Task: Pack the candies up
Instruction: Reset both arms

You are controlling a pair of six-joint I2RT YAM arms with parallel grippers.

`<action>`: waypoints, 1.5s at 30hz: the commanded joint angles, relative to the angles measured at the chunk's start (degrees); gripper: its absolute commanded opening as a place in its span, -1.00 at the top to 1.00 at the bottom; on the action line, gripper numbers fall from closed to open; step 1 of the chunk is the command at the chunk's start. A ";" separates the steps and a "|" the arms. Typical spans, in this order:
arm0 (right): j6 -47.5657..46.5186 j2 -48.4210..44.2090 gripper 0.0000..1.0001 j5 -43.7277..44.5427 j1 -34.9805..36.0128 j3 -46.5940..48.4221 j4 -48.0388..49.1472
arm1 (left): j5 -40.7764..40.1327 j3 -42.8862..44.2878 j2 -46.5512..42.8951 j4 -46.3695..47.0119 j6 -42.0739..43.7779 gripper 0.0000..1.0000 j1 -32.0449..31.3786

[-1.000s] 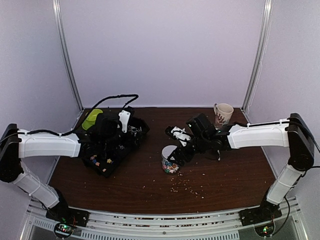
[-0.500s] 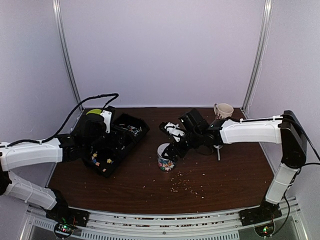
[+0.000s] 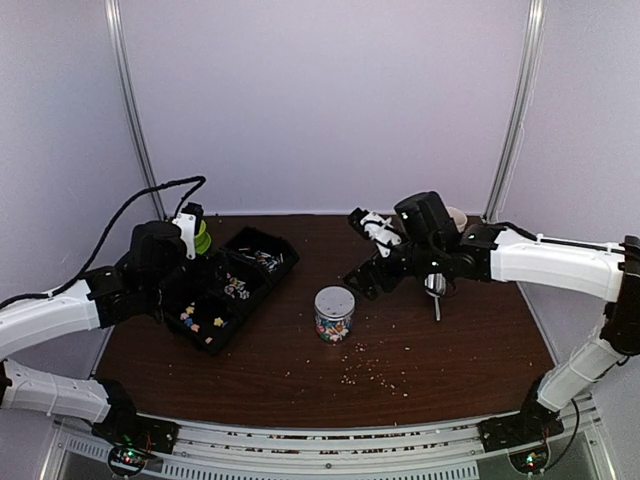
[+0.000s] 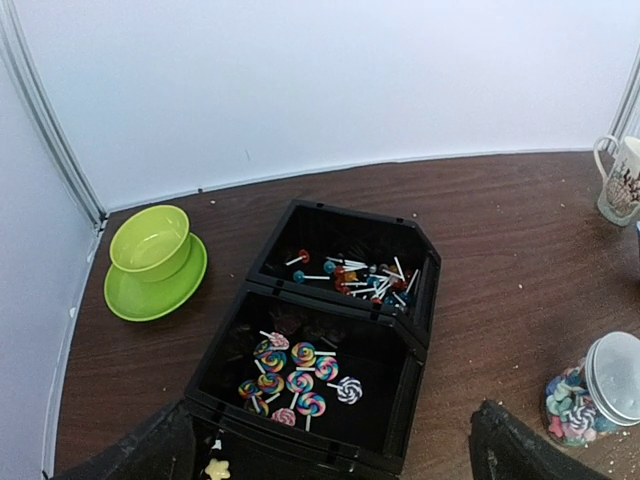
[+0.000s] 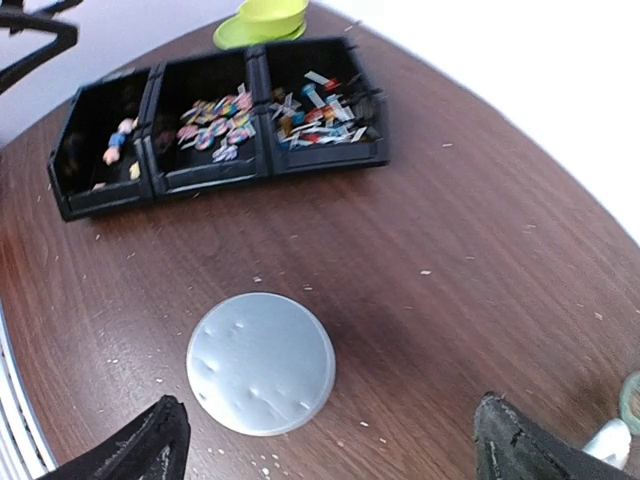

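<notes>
The candies fill a small clear jar standing mid-table with a grey lid on top. My right gripper hangs open above and behind the jar, touching nothing; in the right wrist view its gripper has the lid low between its fingertips. A black three-compartment tray at the left holds swirl lollipops, stick sweets and star sweets. My left gripper is open and empty over the tray's near-left end.
A green bowl on a saucer stands behind the tray's left end. A white mug sits at the back right, partly hidden by my right arm. Pale crumbs are scattered in front of the jar.
My right gripper has opened wider and lifted away from the jar toward the back right, leaving it lidded. My left gripper has drawn back leftward from over the tray.
</notes>
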 commanded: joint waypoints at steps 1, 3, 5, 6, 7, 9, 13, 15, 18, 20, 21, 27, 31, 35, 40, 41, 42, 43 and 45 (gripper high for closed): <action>4.31 -7.80 -0.99 4.31 -3.55 -5.97 1.29 | -0.89 -0.70 -3.57 -3.04 -2.85 -0.96 1.18; 5.47 -12.04 -0.99 5.98 -5.12 -9.11 2.06 | -1.17 -0.79 -5.22 -4.85 -3.79 -0.96 1.19; 6.89 -16.64 -0.99 8.53 -6.70 -12.29 2.75 | -1.66 -0.71 -6.72 -6.87 -4.49 -0.96 1.28; 7.60 -19.91 -0.99 10.13 -7.41 -13.71 2.78 | -2.05 -0.71 -7.61 -8.10 -4.69 -0.96 1.26; 8.65 -22.41 -0.99 12.53 -8.15 -15.13 2.63 | -2.57 -0.71 -8.45 -8.88 -4.93 -0.96 1.28; 10.40 -26.59 -0.99 17.11 -9.48 -17.42 1.63 | -3.31 -0.92 -10.53 -10.97 -5.21 -0.96 1.26; 10.83 -33.94 -0.99 23.06 -11.16 -20.88 -2.25 | -3.17 -1.21 -14.69 -14.64 -5.85 -0.96 1.28; 11.19 -37.61 -0.99 25.88 -11.68 -21.99 -3.97 | -3.59 -1.61 -16.89 -16.52 -5.85 -0.96 1.28; 11.85 -42.94 -0.99 29.45 -12.13 -24.06 -5.35 | -5.71 -2.01 -20.03 -19.38 -4.83 -0.96 1.28; 11.78 -46.24 -0.99 31.18 -12.13 -25.38 -5.56 | -7.22 -2.09 -21.97 -20.98 -3.66 -0.96 1.25; 11.57 -47.64 -0.99 32.13 -12.18 -26.00 -5.62 | -7.71 -2.09 -22.87 -21.60 -2.96 -0.96 1.32; 11.76 -52.32 -0.99 32.66 -12.15 -27.71 -7.36 | -8.55 -3.37 -28.25 -23.96 -0.66 -0.96 1.36; 10.66 -52.35 -0.99 30.60 -12.20 -28.15 -9.68 | -8.93 -5.95 -33.75 -24.06 -0.06 -0.95 1.32; 11.03 -51.89 -0.99 30.40 -12.18 -28.51 -10.17 | -10.28 -7.33 -37.00 -25.23 0.26 -0.96 1.37; 11.33 -52.91 -0.99 29.26 -12.15 -29.94 -9.25 | -11.24 -6.75 -36.42 -27.62 0.76 -0.96 1.35; 11.31 -53.40 -0.99 28.91 -12.20 -30.40 -8.99 | -11.27 -6.74 -36.13 -27.77 0.78 -0.96 1.37; 11.27 -54.03 -0.99 28.72 -12.15 -30.69 -8.78 | -11.11 -6.70 -35.80 -27.80 0.78 -0.96 1.37; 11.19 -54.64 -0.99 28.53 -12.16 -30.95 -8.65 | -10.94 -6.59 -35.54 -27.80 0.76 -0.95 1.37; 11.02 -56.22 -0.99 28.45 -12.19 -31.39 -8.46 | -10.62 -6.43 -35.20 -27.73 1.02 -0.96 1.37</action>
